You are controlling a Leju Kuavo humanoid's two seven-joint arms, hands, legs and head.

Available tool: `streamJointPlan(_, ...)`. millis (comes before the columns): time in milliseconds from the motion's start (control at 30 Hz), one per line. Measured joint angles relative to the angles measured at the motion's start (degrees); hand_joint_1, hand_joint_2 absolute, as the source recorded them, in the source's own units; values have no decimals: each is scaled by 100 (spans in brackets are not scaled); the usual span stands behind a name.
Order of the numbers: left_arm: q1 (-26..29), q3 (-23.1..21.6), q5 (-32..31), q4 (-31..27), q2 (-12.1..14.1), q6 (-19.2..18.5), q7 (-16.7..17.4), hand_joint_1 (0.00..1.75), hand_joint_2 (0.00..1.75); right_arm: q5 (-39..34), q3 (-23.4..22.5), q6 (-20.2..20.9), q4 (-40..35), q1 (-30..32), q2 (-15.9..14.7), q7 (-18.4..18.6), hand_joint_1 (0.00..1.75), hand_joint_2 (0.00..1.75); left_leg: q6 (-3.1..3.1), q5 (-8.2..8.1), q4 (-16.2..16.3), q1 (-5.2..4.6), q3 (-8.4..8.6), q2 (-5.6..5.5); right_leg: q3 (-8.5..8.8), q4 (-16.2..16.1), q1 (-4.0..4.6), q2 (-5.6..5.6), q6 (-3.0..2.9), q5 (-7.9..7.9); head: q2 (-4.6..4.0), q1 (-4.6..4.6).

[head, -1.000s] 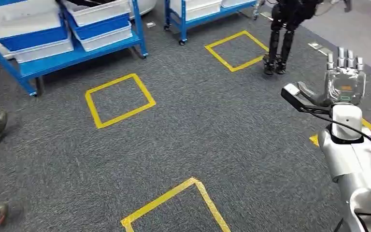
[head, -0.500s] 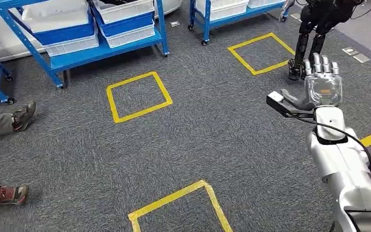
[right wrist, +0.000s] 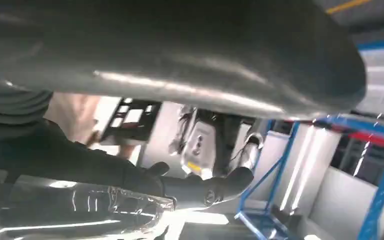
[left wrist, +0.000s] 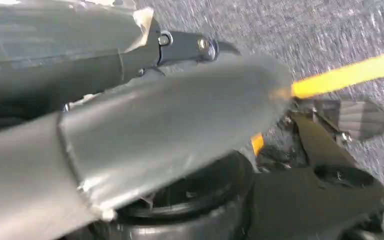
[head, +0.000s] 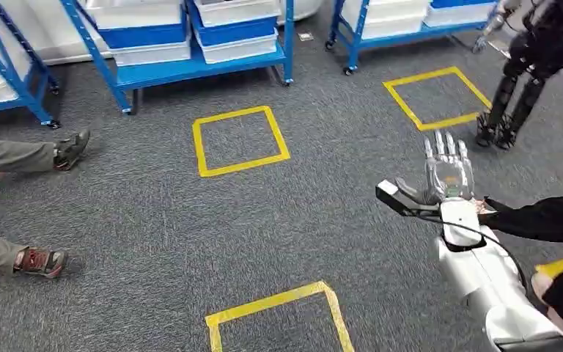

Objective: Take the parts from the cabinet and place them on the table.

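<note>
Right hand [head: 447, 172] empty, fingers [head: 446, 144] spread above grey carpet [head: 154, 213].

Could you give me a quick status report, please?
Right hand raised, open, holding nothing. Blue racks with white bins ahead across carpet. Person's dark sleeve touching right arm.

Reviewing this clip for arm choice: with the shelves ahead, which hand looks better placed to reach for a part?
Probably the right hand: it is raised in front of the body, open and holding nothing, pointing toward the blue shelves with white bins. The left wrist view looks down at carpet and yellow tape, suggesting that arm hangs low.
</note>
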Motion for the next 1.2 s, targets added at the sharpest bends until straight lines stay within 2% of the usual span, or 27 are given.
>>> streamJointPlan(33,2,-18,-13,-2,-11,-11,-9,0,0,-2,2,0,35,78,-15,-2,0,0,-2,-1,3,5,-1,-80,-223,369,-15,18,25,-105,0,0)
streamJointPlan(67,6,-42,-22,-2,-15,-33,-9,0,0,-2,4,0,70,161,-18,-11,0,0,-9,-6,10,11,1,-158,-317,473,-27,20,76,-83,0,-2)
streamJointPlan(100,9,-61,-29,-2,-20,-44,-9,0,0,-2,4,-4,103,233,-20,-26,0,0,-22,-14,20,22,3,-237,-259,272,-47,22,153,56,0,-4)
streamJointPlan(167,8,-105,-29,-2,-29,-48,-9,0,0,-39,-15,-13,183,323,-22,-78,0,0,-87,-57,88,60,1,-376,177,-717,-117,77,330,524,0,-2)
streamJointPlan(200,8,-125,-29,0,-22,-50,-9,0,0,-68,-42,-24,243,349,-18,-136,0,0,-147,-98,162,59,-30,-441,386,-1190,-180,243,395,682,0,4)
streamJointPlan(233,7,-133,-31,0,9,-50,-9,0,0,-107,-63,-46,352,361,13,-196,0,0,-200,-134,209,25,-71,-486,373,-1133,-130,340,333,651,0,39)
streamJointPlan(267,7,-138,-29,0,6,-53,-7,0,0,-149,-114,-57,409,407,11,-263,0,0,-221,-145,244,27,-94,-517,400,-1155,-129,300,224,664,0,22)
streamJointPlan(333,30,-155,-26,2,9,-64,-13,0,0,-206,-203,-83,505,507,88,-348,0,0,-248,-120,229,42,-132,-591,389,-1132,-110,218,139,664,0,20)
streamJointPlan(367,42,-166,-26,6,28,-62,-11,0,0,-208,-232,-98,547,526,131,-356,0,0,-262,-133,247,52,-148,-613,395,-1147,-152,175,98,679,0,4)
streamJointPlan(433,40,-171,-24,4,30,-61,-13,0,0,-212,-277,-112,595,553,173,-365,0,0,-348,-352,573,35,-274,-99,421,-1161,-147,106,24,670,0,-39)
streamJointPlan(467,25,-171,-24,4,28,-64,-13,0,0,-214,-297,-114,617,567,177,-365,0,0,-379,-579,999,57,-491,25,431,-1160,-134,55,1,654,0,-41)
streamJointPlan(533,18,-173,-24,4,24,-79,-13,0,0,-221,-334,-114,676,596,177,-365,0,0,-403,-950,1925,92,-976,95,439,-1159,-109,-79,-29,631,0,-39)
streamJointPlan(567,24,-173,-24,4,20,-79,-13,0,0,-221,-352,-114,702,610,181,-365,0,0,-403,-955,2137,93,-1104,97,447,-1159,-94,-141,-43,621,0,-41)
streamJointPlan(633,29,-175,-22,4,20,-79,-13,0,0,-221,-369,-111,726,621,201,-367,0,0,-358,-641,1726,88,-916,97,473,-1160,-73,-235,-63,601,0,-44)
streamJointPlan(667,26,-175,-20,4,24,-79,-22,0,0,-260,-391,-90,746,619,216,-422,0,0,-290,-354,1142,69,-608,123,499,-1162,-49,-291,-74,586,0,-41)
streamJointPlan(700,22,-177,-18,4,26,-75,-35,0,0,-303,-435,-55,759,620,234,-459,0,0,-193,-157,620,22,-312,273,525,-1167,-37,-337,-65,570,0,-41)
streamJointPlan(733,5,-177,-13,7,70,-53,-42,0,0,-371,-500,-37,798,641,269,-505,0,0,-79,-203,313,-67,-150,576,547,-1168,-35,-387,-54,543,0,-29)
streamJointPlan(767,-3,-184,-7,2,59,-53,-48,0,0,-424,-557,-26,854,654,284,-533,0,0,-98,-199,295,-69,-136,535,550,-1193,20,-430,-22,525,0,-24)
streamJointPlan(867,-4,-225,6,2,72,-44,-70,0,0,-551,-724,9,1012,773,383,-590,0,0,-68,-180,234,-93,-132,322,629,-1247,8,-614,48,509,0,-50)
streamJointPlan(900,0,-229,17,2,68,-44,-72,0,0,-588,-771,20,1055,801,409,-595,0,0,-56,-96,95,17,-19,266,583,-1196,22,-511,73,459,0,-30)
streamJointPlan(933,-4,-238,17,2,65,-44,-77,0,0,-627,-833,48,1157,823,428,-610,0,0,-35,-78,36,-6,31,208,546,-1007,-4,-241,56,352,-2,-33)
streamJointPlan(967,-24,-252,20,2,65,-39,-81,0,0,-693,-894,96,1249,860,428,-610,0,0,-15,-67,35,-4,35,153,387,-649,-16,-85,18,198,0,-59)
streamJointPlan(1033,-46,-267,31,2,52,-44,-94,0,0,-842,-1056,217,1456,993,420,-641,0,0,-13,-75,36,6,35,-32,-78,208,-35,4,5,-108,0,-2)
streamJointPlan(1067,-42,-273,41,2,44,-44,-107,0,0,-933,-1145,277,1554,1060,432,-677,0,0,-16,-78,40,8,35,-119,-254,468,-44,11,45,-161,0,0)
streamJointPlan(1100,-34,-276,52,0,37,-44,-114,0,0,-993,-1207,324,1611,1110,446,-686,0,0,-24,-83,43,11,37,-194,-289,436,-59,12,99,-93,0,0)
streamJointPlan(1133,-28,-280,59,0,35,-44,-127,0,0,-1054,-1283,387,1679,1132,468,-695,0,0,-38,-92,55,19,40,-263,-204,160,-79,18,176,76,0,-4)
streamJointPlan(1200,-29,-284,98,2,35,-31,-182,0,0,-1167,-1434,505,1793,1142,507,-697,0,0,-98,-132,121,42,41,-390,239,-838,-135,102,335,536,0,-2)
